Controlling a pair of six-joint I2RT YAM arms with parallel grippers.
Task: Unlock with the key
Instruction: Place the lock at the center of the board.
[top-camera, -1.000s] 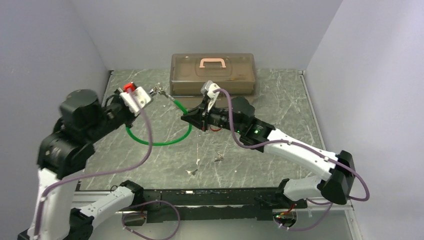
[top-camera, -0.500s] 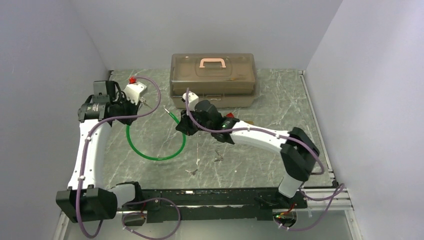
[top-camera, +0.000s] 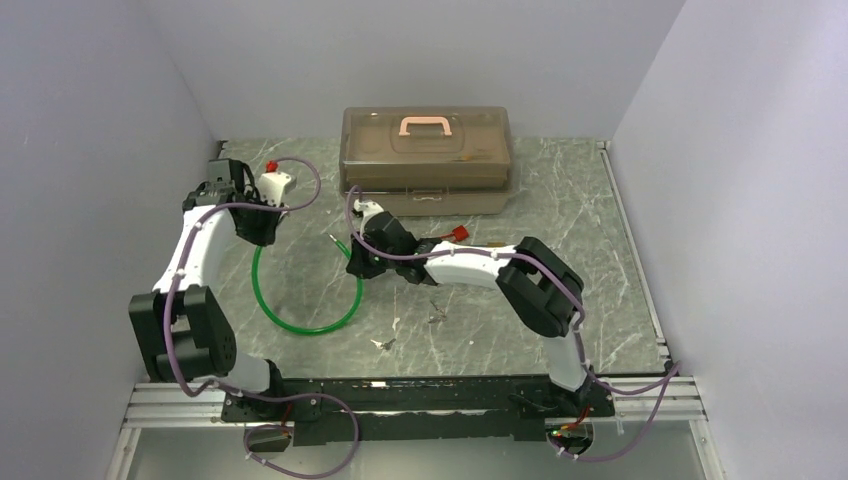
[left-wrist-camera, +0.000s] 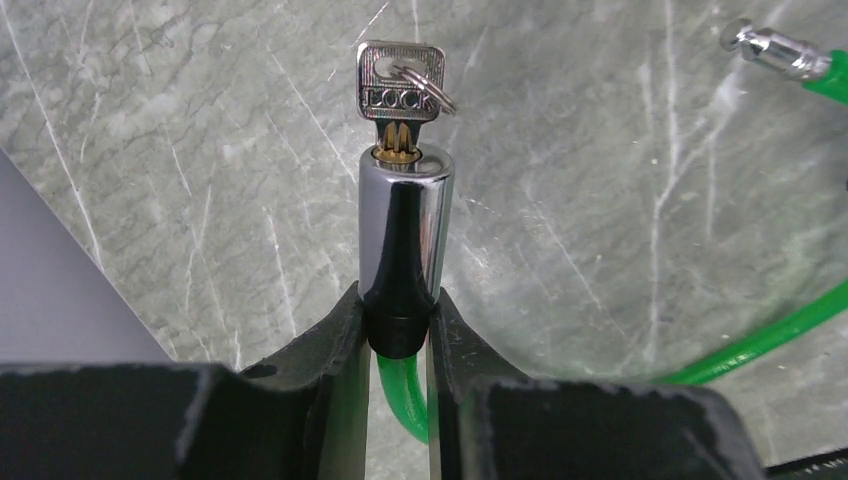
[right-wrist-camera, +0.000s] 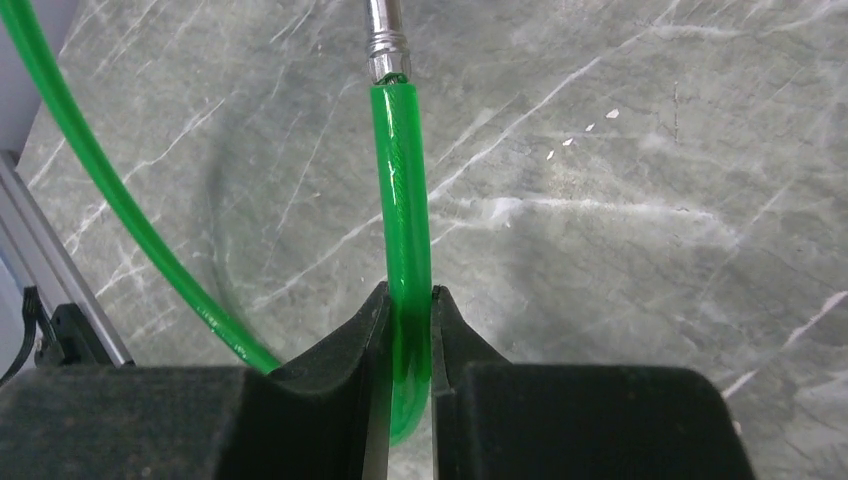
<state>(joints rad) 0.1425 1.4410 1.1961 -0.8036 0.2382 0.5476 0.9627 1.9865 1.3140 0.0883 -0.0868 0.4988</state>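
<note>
The key (left-wrist-camera: 400, 88) is a small silver one with a ring. It sits in the end of a chrome lock cylinder (left-wrist-camera: 405, 230) on a green cable (top-camera: 300, 325). My left gripper (left-wrist-camera: 400, 310) is shut on the cylinder's black base, at the back left of the table (top-camera: 258, 226). My right gripper (right-wrist-camera: 408, 300) is shut on the green cable (right-wrist-camera: 402, 190), just behind its silver metal tip (right-wrist-camera: 385, 40). The tip is free of the lock and also shows in the left wrist view (left-wrist-camera: 770, 52). In the top view the right gripper (top-camera: 358, 262) is mid-table.
A brown toolbox (top-camera: 428, 150) with a pink handle stands at the back. A red tag (top-camera: 461, 233) sits by the right forearm. Small metal bits (top-camera: 436, 317) (top-camera: 383, 343) lie near the front. Grey walls close in on the left and right.
Both arms have dropped low over the table. The left gripper with the lock has moved back-left and the right gripper with the cable has moved left. The gap between lock and cable tip has widened.
</note>
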